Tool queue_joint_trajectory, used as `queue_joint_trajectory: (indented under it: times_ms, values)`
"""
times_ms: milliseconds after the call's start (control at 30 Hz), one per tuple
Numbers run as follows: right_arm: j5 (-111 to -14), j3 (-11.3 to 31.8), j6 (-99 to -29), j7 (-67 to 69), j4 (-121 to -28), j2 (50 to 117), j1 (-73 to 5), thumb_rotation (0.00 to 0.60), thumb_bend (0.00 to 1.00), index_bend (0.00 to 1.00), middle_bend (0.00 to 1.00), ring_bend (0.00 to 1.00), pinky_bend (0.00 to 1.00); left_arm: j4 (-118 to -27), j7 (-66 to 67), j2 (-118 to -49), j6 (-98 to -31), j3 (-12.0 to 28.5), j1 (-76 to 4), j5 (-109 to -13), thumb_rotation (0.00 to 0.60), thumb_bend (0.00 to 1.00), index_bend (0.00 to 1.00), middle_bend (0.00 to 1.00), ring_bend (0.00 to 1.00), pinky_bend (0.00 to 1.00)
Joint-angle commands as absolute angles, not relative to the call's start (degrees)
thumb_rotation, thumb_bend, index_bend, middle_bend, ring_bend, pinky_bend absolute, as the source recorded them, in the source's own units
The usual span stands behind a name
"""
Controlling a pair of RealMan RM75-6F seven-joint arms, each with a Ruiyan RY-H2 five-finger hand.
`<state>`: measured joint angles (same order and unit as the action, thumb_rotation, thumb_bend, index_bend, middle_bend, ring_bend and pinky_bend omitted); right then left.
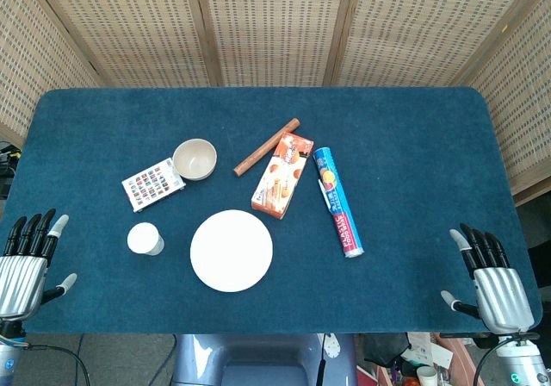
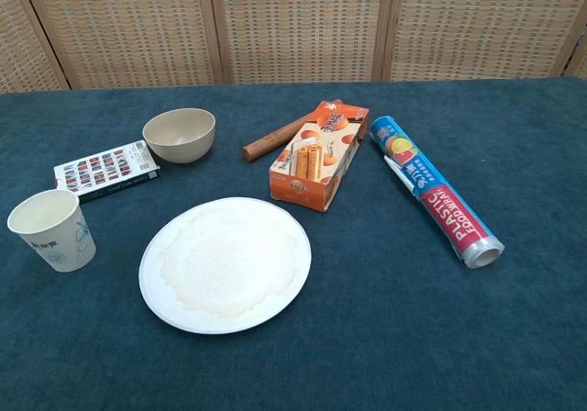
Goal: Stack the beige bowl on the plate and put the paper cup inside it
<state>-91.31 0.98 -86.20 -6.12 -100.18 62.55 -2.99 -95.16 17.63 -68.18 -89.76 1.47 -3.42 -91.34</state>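
Note:
The beige bowl (image 1: 195, 158) (image 2: 180, 134) stands upright and empty at the left-centre of the blue table. A white plate (image 1: 231, 250) (image 2: 226, 263) lies bare near the front edge. To its left the white paper cup (image 1: 145, 239) (image 2: 53, 230) stands upright, mouth up. My left hand (image 1: 27, 263) hovers at the table's front left corner, fingers apart and holding nothing. At the front right corner my right hand (image 1: 491, 278) is likewise spread and empty. Neither hand shows in the chest view.
A small patterned box (image 1: 152, 184) (image 2: 105, 170) lies left of the bowl. A brown wooden stick (image 1: 266, 147) (image 2: 280, 137), an orange biscuit box (image 1: 281, 175) (image 2: 320, 155) and a blue plastic-wrap roll (image 1: 337, 201) (image 2: 435, 190) lie right of the bowl and plate. Woven screens stand behind.

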Motion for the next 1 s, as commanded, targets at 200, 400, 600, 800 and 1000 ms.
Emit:
queue_joint_trajectory:
  times_ms: [200,400,600,800,1000]
  values:
    - [-91.51,0.92,-86.39,-6.28,-100.35,62.50,-2.90,0.600,0.15,0.00,0.00,0.00,0.00,-95.17,17.42,-68.10,-89.78,1.47,-3.43,-91.30,0.600,0.14,0.00,0.00,0.00,0.00]
    - [-91.52,0.90,-86.30,-6.34,-100.43,62.53,-2.93,0.600,0.15,0.00,0.00,0.00,0.00,-95.13,17.13,-68.04,-89.83,1.53,-3.51,-91.42,0.600,0.14,0.00,0.00,0.00,0.00]
    - [-91.35,0.98,-86.35,-6.41,-100.38,62.59,-2.89,0.600,0.15,0.00,0.00,0.00,0.00,-94.92,16.97,-68.14,-89.34,1.59,-3.71,-91.09,0.600,0.14,0.00,0.00,0.00,0.00]
    - [-91.41,0.97,-86.42,-5.88,-100.22,62.48,-2.86,0.600,0.15,0.00,0.00,0.00,0.00,-95.04,17.38,-68.25,-89.10,1.45,-3.75,-91.01,0.600,0.14,0.00,0.00,0.00,0.00]
    - [-91.62,0.88,-86.24,-5.83,-100.09,62.54,-2.97,0.600,0.15,0.00,0.00,0.00,0.00,-95.28,17.56,-68.28,-88.97,1.37,-3.83,-91.11,0.600,0.14,0.00,0.00,0.00,0.00]
